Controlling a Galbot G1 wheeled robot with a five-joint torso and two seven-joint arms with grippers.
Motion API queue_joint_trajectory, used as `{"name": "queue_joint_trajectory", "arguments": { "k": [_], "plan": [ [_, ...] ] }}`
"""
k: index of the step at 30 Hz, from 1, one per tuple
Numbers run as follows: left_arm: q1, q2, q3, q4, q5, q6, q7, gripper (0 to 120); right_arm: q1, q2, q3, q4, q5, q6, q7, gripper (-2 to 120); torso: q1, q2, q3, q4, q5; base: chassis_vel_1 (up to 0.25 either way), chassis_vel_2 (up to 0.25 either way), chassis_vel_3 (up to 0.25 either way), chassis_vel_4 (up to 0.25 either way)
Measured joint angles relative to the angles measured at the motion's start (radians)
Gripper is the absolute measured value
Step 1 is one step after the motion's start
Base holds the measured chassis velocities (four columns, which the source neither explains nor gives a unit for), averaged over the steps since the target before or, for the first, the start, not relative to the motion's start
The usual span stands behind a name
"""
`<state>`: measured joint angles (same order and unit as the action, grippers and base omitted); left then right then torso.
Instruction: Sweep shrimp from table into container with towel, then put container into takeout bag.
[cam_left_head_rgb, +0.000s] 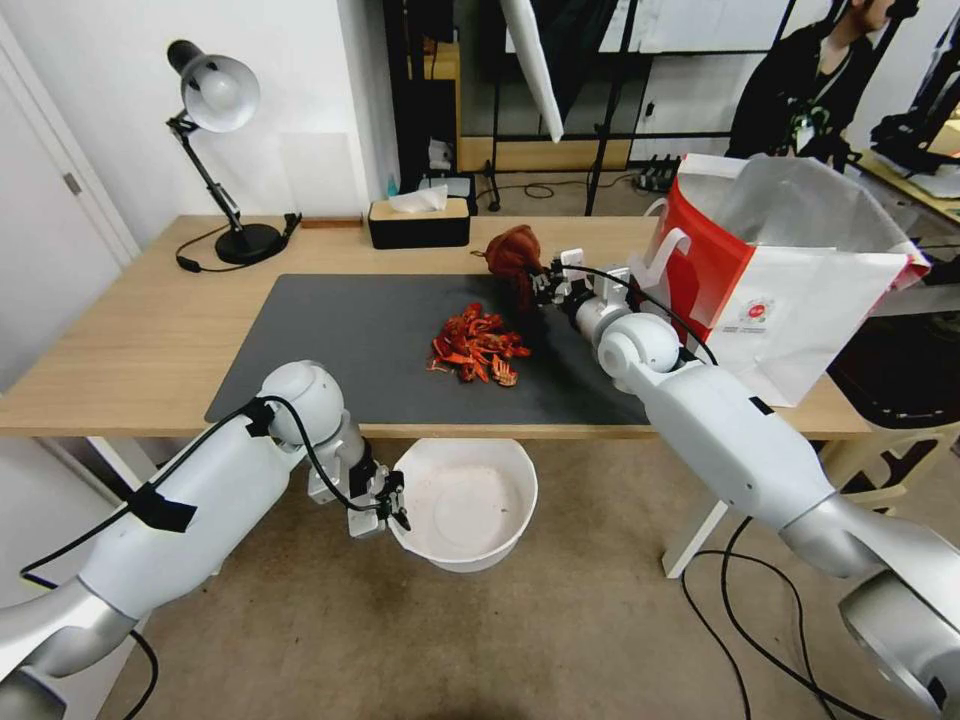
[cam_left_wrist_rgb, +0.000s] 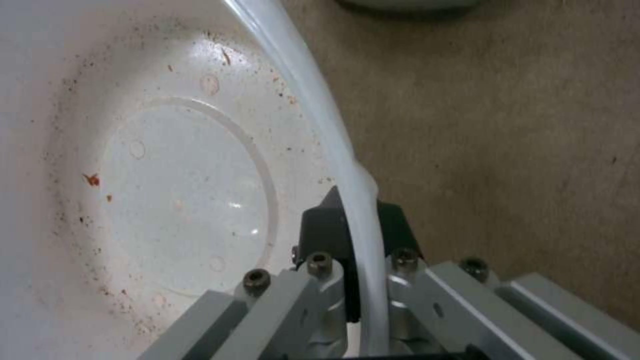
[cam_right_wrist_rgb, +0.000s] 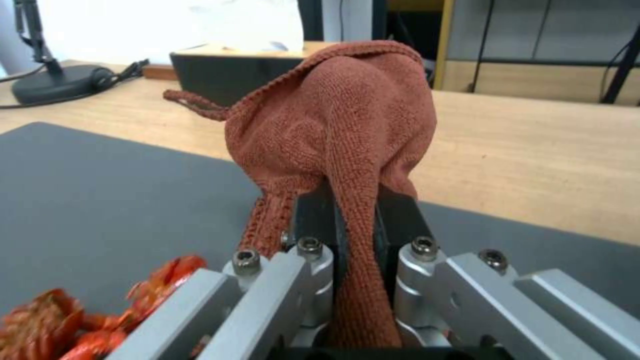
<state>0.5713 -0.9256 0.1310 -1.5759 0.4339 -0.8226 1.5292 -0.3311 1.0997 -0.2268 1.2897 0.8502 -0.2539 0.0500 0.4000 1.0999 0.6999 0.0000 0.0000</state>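
Rust-red terry cloth is pinched between the jaws of the right end effector (cam_left_head_rgb: 540, 283), which are closed tight on a bunched fold of the towel (cam_left_head_rgb: 513, 256); the rest of the cloth balloons up and away from the fingers. That end effector hovers over the far part of the dark grey mat (cam_left_head_rgb: 330, 340), just behind the shrimp (cam_left_head_rgb: 477, 347) on the side toward the desk's far edge. The towel is soft and limp, so I judge it will sweep well only if its loose bulk is pressed flat against the mat; held by one fold, it may ride over the shells.

The left end effector (cam_left_head_rgb: 392, 503) is clamped on the rim of the container (cam_left_head_rgb: 464, 500), one finger inside the wall and one outside, holding the white bowl below the desk's near edge, roughly in line with the pile. The thin plastic rim looks light and a little flexible, and it bends slightly at the pinch.

The shrimp lie in a loose heap near the mat's middle. The pieces are light, hard and irregular, likely to scatter or snag rather than slide as one mass. Between the pile and the near edge the mat is bare, an open lane toward the bowl.

The takeout bag (cam_left_head_rgb: 790, 280) stands open at the desk's right end, close beside the right arm.
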Motion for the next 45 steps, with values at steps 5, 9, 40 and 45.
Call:
{"name": "queue_joint_trajectory", "arguments": {
  "k": [5, 9, 40, 45],
  "plan": [
    [0.002, 0.000, -0.002, 0.000, -0.002, 0.000, 0.000, 0, 0.000, -0.009, 0.004, -0.012, 0.013, -0.020, -0.038, 4, 0.000, 0.000, 0.000, -0.0001, 0.0000, 0.000, 0.000, 0.000, 0.000],
    [0.003, -0.002, -0.004, 0.001, -0.002, 0.000, 0.000, 0, 0.006, -0.014, 0.005, -0.042, 0.015, -0.025, -0.104, 4, 0.000, 0.000, 0.000, -0.0001, 0.0000, 0.000, 0.000, 0.000, 0.000],
    [0.019, 0.026, -0.033, 0.000, -0.013, 0.000, 0.000, 0, 0.070, 0.013, -0.039, -0.168, -0.040, -0.082, -0.246, 4, 0.000, 0.000, 0.000, 0.0000, -0.0001, 0.000, 0.000, 0.000, 0.000],
    [0.014, 0.031, -0.033, -0.003, -0.019, 0.000, 0.000, 0, 0.059, 0.005, -0.046, -0.150, -0.053, -0.098, -0.249, 4, 0.000, 0.000, 0.000, 0.0000, 0.0000, 0.000, 0.000, 0.000, 0.000]
  ]
}}
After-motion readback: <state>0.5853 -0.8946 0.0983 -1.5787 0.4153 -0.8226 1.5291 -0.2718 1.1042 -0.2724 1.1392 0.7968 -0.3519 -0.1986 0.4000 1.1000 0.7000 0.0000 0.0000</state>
